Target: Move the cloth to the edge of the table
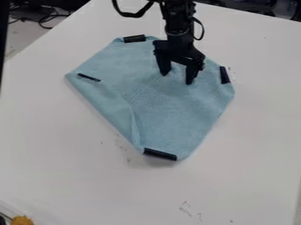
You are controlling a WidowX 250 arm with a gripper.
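Cloth: the pale blue cloth (159, 105) had a soft, matte nap and an uneven, many-sided outline; it lay on the table, in the upper middle of the view.
Fold: a flap (111, 105) ran down its left side, ending in a raised crease near the bottom.
Black strips: four dark, straight-edged strips (160, 154) sat around its border, one thinner than the rest.
Claw: the black gripper (176, 78) hung over the cloth's upper part, fingers apart; contact was unclear.
Table: smooth white top (76, 176), dark scuffs.
Lower left corner: something yellow (22, 220).
Floor: tangled dark cables (44, 19) beyond the table.
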